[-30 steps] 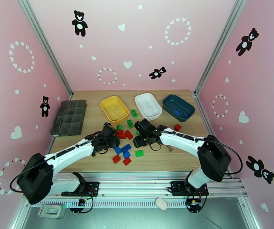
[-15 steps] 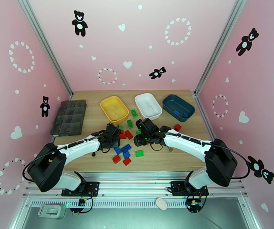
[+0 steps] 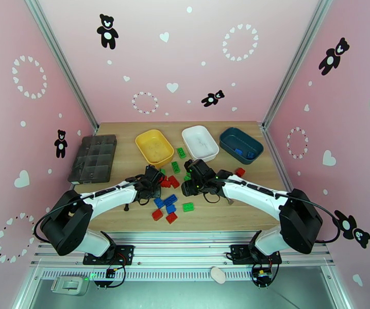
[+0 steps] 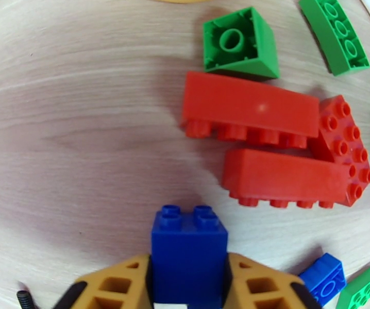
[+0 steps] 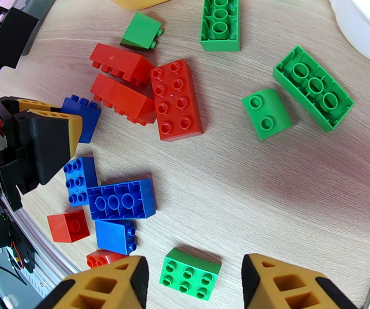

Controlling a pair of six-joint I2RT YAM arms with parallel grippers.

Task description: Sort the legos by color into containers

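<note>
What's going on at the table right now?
The left gripper is shut on a small blue brick, right beside a cluster of red bricks. The right gripper is open and hovers over a green brick lying on the table. The teal tub holds a few blue pieces. Most of the other bricks lie loose in front of the yellow tub and the white tub.

Left pincer [image 4: 189, 278] now around blue lego [image 4: 187, 238]
</note>
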